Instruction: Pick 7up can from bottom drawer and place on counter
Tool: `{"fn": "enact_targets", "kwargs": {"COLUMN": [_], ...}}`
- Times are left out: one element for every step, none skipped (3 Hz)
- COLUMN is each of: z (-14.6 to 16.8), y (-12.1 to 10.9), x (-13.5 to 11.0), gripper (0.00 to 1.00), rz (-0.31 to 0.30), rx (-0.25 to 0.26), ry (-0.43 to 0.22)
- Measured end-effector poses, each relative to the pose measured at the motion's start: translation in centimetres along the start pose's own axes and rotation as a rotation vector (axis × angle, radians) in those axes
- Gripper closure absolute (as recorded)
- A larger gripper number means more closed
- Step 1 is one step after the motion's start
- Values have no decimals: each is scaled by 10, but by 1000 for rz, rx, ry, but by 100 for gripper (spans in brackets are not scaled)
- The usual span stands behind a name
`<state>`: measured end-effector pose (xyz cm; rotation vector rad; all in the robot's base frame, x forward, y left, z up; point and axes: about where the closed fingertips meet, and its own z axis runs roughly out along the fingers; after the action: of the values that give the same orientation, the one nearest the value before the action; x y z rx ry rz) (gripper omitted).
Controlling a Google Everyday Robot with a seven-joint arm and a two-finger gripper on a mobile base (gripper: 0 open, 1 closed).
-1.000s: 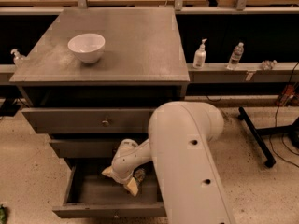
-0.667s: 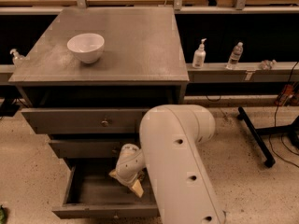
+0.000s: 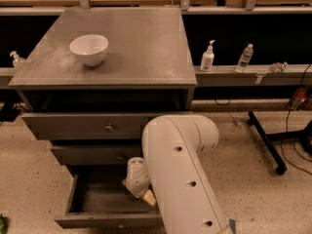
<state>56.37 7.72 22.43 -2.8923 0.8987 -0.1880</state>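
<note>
The bottom drawer (image 3: 95, 221) is pulled open below the two shut drawers. My white arm reaches down into it from the right. My gripper (image 3: 144, 193) is inside the drawer, near its right side, mostly hidden behind my wrist and forearm. The 7up can is hidden; I see no can in the part of the drawer that shows. The counter (image 3: 141, 43) is the grey speckled top of the cabinet, above and behind the gripper.
A white bowl (image 3: 89, 48) stands on the counter's left. A white pump bottle (image 3: 207, 57) and a clear water bottle (image 3: 244, 57) stand on the ledge to the right. A black stand leg (image 3: 265, 140) lies on the floor at right.
My forearm has swung a little to the left and the gripper has sunk slightly deeper into the bottom drawer. Nothing else has moved.
</note>
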Motion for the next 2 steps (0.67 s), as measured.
{"fn": "enact_targets", "kwargs": {"z": [6, 19], "y": [0, 4], "x": [8, 21], "gripper": [0, 0], "rz": [10, 36], "rx": [0, -23], "ry": [29, 81]}}
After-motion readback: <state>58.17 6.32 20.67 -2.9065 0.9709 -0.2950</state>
